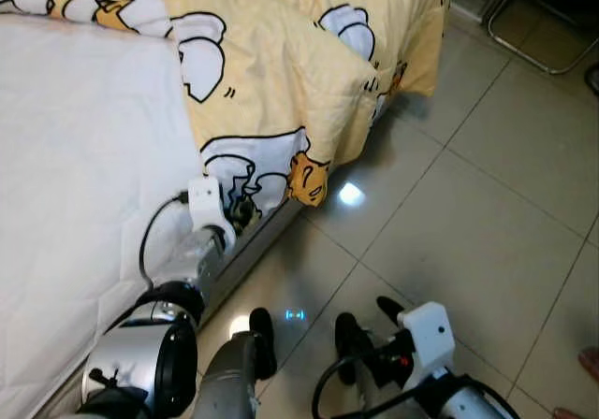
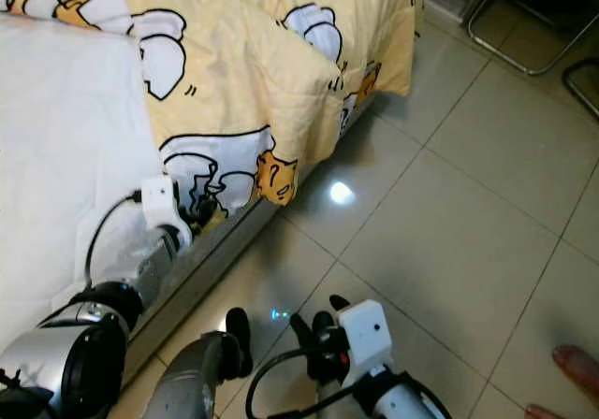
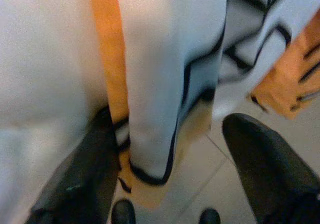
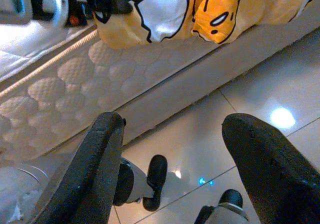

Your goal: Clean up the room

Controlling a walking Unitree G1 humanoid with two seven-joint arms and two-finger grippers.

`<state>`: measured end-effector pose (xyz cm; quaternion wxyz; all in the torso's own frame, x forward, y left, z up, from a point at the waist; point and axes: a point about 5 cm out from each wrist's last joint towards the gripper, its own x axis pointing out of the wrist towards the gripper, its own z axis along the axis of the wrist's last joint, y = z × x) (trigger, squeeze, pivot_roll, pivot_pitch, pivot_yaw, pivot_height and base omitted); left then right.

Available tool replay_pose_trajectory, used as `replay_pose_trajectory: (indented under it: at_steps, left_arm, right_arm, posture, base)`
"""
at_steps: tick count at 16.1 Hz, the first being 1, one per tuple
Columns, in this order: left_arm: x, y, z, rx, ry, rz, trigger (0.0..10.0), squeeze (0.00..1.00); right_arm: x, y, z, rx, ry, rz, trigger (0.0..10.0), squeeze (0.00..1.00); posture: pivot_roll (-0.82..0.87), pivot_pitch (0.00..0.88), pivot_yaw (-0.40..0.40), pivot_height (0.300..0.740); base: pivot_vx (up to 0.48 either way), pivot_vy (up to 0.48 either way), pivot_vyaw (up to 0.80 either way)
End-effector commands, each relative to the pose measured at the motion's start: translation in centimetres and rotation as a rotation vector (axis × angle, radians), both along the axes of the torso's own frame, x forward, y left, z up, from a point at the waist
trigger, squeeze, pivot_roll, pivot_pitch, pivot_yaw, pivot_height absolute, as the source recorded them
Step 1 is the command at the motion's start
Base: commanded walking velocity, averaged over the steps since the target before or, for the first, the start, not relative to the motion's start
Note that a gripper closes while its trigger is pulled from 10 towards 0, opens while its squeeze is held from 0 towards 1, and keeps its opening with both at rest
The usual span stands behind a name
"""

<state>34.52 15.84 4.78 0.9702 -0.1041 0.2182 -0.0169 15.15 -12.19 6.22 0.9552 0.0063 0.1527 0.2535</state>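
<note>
My left end effector sits at the blanket hem, center-left of the frame, fingers spread around its hanging edge beside the bed. My right end effector hovers open over the floor, bottom center.

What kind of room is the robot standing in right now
Most likely a bedroom: a bed with a white quilted mattress, a yellow cartoon-print blanket hanging over its edge, and a glossy beige tiled floor. The left tool is open at the blanket's hanging hem.
</note>
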Motion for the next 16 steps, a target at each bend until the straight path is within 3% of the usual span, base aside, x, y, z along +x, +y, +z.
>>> replay_pose_trajectory:
  at_steps: [1, 7, 13, 16]
  left_arm:
    - [-1.26, -0.26, -1.74, -0.012, 0.071, -0.027, 0.0, 0.0]
    - [-1.51, -0.8, -2.02, -0.055, 0.076, -0.06, 0.0, 0.0]
    - [-1.17, -1.04, -1.54, -0.206, 0.049, -0.02, 0.0, 0.0]
    - [-1.04, -1.16, -1.4, -0.191, 0.045, -0.018, 0.0, 0.0]
  right_arm:
    - [-0.26, 0.06, -0.21, 0.003, 0.022, 0.004, 10.0, 0.0]
    - [0.02, 0.01, -0.28, 0.005, 0.028, -0.001, 10.0, 0.0]
    - [0.06, 0.09, -0.3, 0.002, 0.039, 0.004, 10.0, 0.0]
    - [0.15, -0.03, -0.36, -0.003, 0.041, 0.002, 10.0, 0.0]
  posture:
    - [-0.25, 0.379, 0.011, 0.74]
    - [-0.25, 0.375, 0.011, 0.74]
    - [-0.25, 0.372, 0.007, 0.74]
    - [-0.25, 0.372, 0.007, 0.74]
  base:
    - [0.0, 0.0, 0.0]
    - [0.0, 0.0, 0.0]
    - [0.0, 0.0, 0.0]
    - [0.0, 0.0, 0.0]
